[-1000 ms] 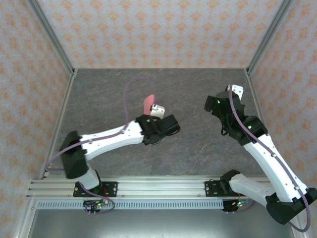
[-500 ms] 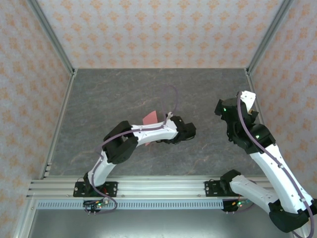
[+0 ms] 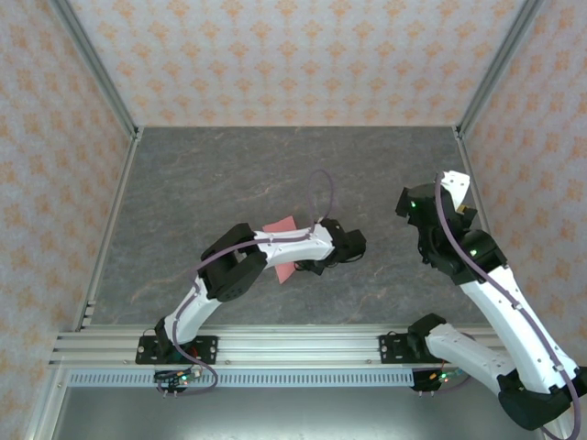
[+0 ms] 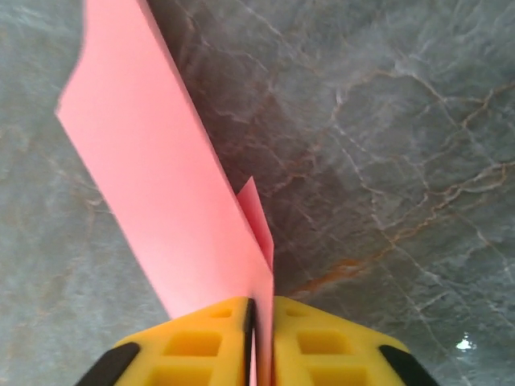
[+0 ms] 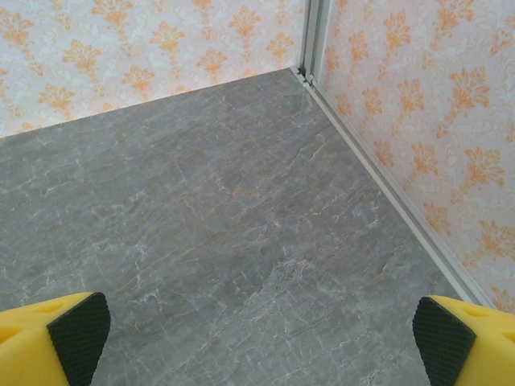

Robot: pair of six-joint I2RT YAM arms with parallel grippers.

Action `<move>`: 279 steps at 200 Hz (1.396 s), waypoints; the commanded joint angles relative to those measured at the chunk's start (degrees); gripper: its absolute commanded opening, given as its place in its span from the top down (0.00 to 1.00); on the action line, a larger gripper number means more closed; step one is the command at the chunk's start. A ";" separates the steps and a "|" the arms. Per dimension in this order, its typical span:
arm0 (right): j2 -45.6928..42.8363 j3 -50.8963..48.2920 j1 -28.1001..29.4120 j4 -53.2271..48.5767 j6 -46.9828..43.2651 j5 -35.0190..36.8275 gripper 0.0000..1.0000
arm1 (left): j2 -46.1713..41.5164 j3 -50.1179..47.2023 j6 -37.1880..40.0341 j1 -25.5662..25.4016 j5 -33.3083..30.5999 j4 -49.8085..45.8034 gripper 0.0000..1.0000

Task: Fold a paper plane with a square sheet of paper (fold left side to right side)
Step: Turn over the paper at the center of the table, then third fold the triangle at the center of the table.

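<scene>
Thin, creased salmon-pink paper [image 4: 153, 185] between the yellow left tool [image 4: 259, 307] fingers.

Dark grey marble-look tabletop [image 3: 183, 183], pale veins and faint rusty streaks across it

The sheet of paper [image 4: 153, 161] is thin, matte and salmon-pink, folded so that its layers lie together in a long, narrow shape. In the left wrist view its lower end is pinched between the yellow fingers of the left gripper [image 4: 259, 310]. From there it slants up and to the left over the grey marbled bench [image 4: 386, 121]. A smaller pointed flap of the same pink peeks out just behind its right edge. From above it sits near the middle of the bench, with pink showing on both sides of the left arm [image 3: 293, 243] that crosses it.
</scene>
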 commanded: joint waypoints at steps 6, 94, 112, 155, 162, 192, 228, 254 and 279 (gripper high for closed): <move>1.21 -0.90 -0.07 1.20 -1.64 -4.26 0.00 | -8.13 -3.95 4.36 -0.36 5.39 6.58 0.77; 9.98 -3.12 -0.03 7.81 1.14 -29.07 0.01 | -35.04 -20.86 7.99 8.64 24.37 22.30 0.41; 12.33 -4.56 0.11 11.78 2.26 -36.72 0.04 | -41.24 -29.87 2.61 15.77 30.69 28.32 0.40; 15.86 -9.22 4.46 20.68 3.10 -44.32 0.07 | -47.21 -46.85 -5.87 28.67 44.43 45.31 0.37; 15.99 -9.83 5.80 21.28 2.71 -43.97 0.07 | -46.61 -47.90 -6.47 29.58 46.09 47.52 0.37; 15.35 -14.41 12.58 24.97 0.45 -41.55 0.07 | -42.22 -48.81 -7.85 30.75 49.38 52.58 0.37; 17.25 -18.50 26.35 27.96 -5.76 -33.39 0.05 | -37.71 -48.70 -9.92 32.24 51.20 57.78 0.40; 20.78 -20.23 35.58 30.30 -10.00 -25.96 0.03 | -35.57 -47.60 -9.77 33.43 51.35 57.74 0.42; 26.04 -19.38 40.91 32.16 -14.21 -21.99 0.01 | -33.82 -47.05 -9.24 34.30 51.43 56.93 0.44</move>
